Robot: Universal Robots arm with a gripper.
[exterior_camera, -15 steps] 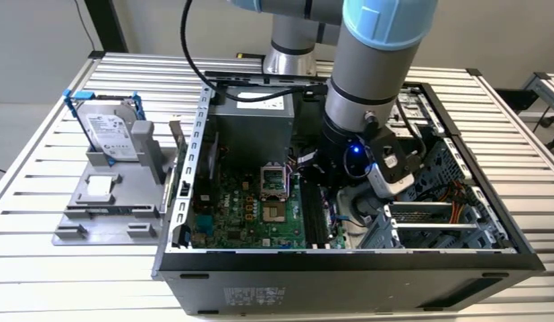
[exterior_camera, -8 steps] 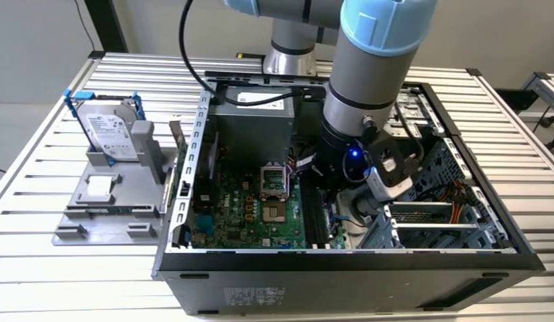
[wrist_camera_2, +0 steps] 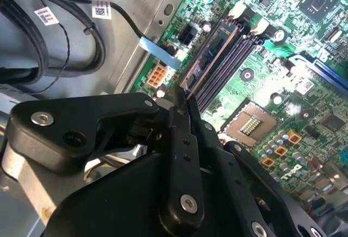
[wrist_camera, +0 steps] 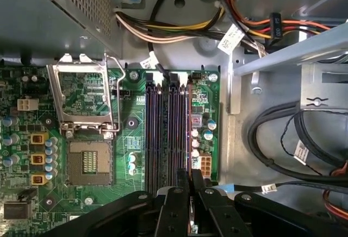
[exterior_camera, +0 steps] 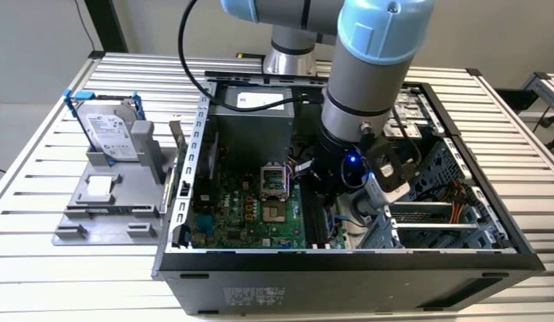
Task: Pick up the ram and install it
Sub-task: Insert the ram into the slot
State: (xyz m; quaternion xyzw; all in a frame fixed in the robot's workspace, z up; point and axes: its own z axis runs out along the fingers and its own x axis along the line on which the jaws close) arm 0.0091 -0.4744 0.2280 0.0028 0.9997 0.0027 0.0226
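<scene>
One gripper, clenched on the ram, holds it on edge along the memory slot nearest the motherboard's edge; whether it is seated cannot be told. In the exterior view, the arm reaches down into the open case.

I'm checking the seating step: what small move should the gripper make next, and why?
Probably a short, straight push down toward the motherboard. The gripper is shut on the ram, which lies lined up along the slot nearest the board's edge; I cannot tell whether it is seated.
</scene>
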